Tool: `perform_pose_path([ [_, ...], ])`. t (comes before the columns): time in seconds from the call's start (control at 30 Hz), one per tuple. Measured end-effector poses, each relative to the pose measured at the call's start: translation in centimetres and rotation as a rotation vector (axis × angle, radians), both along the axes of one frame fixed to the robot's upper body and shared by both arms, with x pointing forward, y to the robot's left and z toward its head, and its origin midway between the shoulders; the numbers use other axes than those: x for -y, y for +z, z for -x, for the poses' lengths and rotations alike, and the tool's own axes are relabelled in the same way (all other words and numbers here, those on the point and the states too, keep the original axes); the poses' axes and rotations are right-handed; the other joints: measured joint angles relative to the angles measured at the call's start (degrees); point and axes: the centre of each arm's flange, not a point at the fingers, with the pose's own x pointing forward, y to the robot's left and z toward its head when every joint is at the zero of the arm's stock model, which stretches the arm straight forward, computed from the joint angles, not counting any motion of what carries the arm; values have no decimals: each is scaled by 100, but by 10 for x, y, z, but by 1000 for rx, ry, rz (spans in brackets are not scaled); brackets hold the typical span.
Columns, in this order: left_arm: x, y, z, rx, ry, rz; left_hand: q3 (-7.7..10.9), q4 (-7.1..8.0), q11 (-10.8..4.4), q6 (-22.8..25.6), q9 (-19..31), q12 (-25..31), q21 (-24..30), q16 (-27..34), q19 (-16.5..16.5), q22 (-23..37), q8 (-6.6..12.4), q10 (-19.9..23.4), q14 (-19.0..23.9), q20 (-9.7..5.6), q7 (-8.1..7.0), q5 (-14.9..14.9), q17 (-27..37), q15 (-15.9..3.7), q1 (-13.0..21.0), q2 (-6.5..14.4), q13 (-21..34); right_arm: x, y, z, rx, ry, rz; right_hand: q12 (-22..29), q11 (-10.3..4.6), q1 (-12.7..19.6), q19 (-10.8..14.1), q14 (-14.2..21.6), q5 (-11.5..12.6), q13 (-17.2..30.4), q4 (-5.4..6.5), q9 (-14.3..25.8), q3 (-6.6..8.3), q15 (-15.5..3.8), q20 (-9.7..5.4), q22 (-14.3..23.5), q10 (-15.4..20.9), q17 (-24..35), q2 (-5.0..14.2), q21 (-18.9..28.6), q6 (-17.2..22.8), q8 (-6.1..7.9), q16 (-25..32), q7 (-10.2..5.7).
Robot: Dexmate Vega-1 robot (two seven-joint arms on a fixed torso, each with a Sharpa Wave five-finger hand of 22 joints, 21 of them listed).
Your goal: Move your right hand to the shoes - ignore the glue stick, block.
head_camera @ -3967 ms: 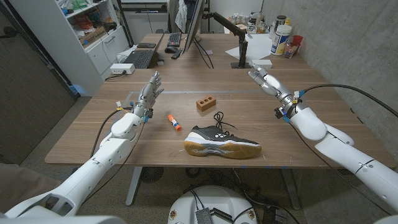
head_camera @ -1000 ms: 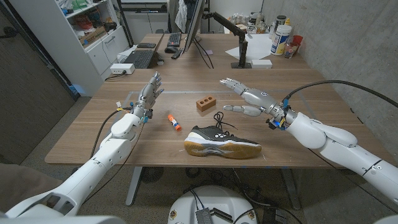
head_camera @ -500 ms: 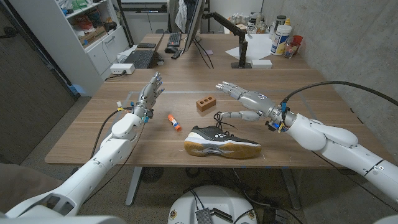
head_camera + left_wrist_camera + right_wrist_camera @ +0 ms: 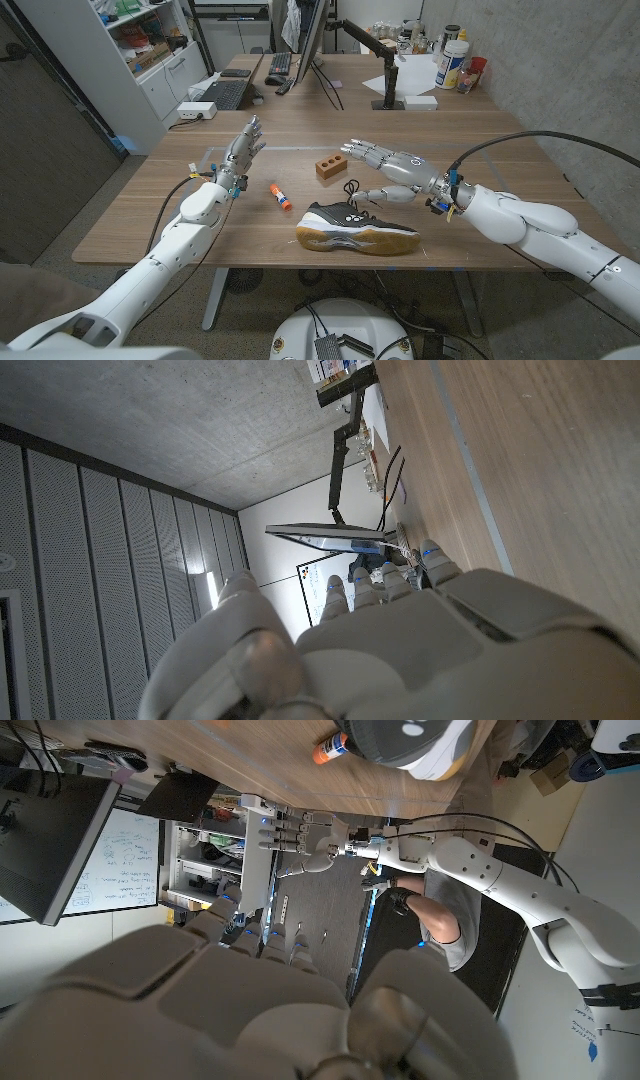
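We are working at a long wooden table (image 4: 470,160) with a plank-grain top, set in a room with a bare concrete wall (image 4: 560,70) on our right and white shelving (image 4: 150,50) on our left. At the far end of the table stand a dark monitor (image 4: 312,40) on an arm, a black keyboard (image 4: 279,63), a laptop (image 4: 225,93) and a cluster of bottles and tubs (image 4: 455,60).

Nearer us, a small brown brick-shaped block with three holes (image 4: 331,166) sits at mid-table. To its left, apart from it, lies an orange-and-white glue stick with a blue band (image 4: 279,195). Neither touches the shoe.

The black athletic shoe with a white and tan sole (image 4: 356,227) lies on its side near the table's front edge, toe pointing to our right, with its black laces (image 4: 352,192) trailing loose toward the block.

Our right hand (image 4: 392,170) hangs above the table just behind the shoe's middle, palm turned down, fingers stretched toward the block, thumb lowered toward the laces. It grasps nothing, and we cannot tell whether the thumb touches the laces. The block lies just beyond the fingertips, apart from them.

Our left hand (image 4: 240,150) is raised on the left side, fingers spread and pointing forward, holding nothing, well apart from the glue stick.
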Motion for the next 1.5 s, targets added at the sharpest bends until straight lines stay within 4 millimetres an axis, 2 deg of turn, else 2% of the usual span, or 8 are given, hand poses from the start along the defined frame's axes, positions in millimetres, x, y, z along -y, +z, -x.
perform_pose_path([
  [0.7, 4, -2, 2, -7, -6, -14, 0, 0, 0, 0, 0, 0, 0, 0, 0, 0, 0, 0, 0, 0, 0, 0, 0, 0, 0, 0, 0, -17, -10, 8, -11, 28, 88, -44, 40, 80, -42, -40, -22, 0, -22, -1, 22, 1, 42, 0, -122, 0, 23, 0, 1, 0, 0, 0],
  [1.5, 2, -4, 5, -8, -13, -24, -26, -25, 0, 0, 0, 0, 0, 0, 0, 0, 0, 0, 0, 0, -1, 0, 0, 0, 0, 0, 0, -35, -32, -3, -69, 36, 175, -44, 58, 103, -42, -39, -22, 4, -46, -1, 46, 2, 42, 0, -139, 0, 46, 0, 1, 0, 0, 1],
])
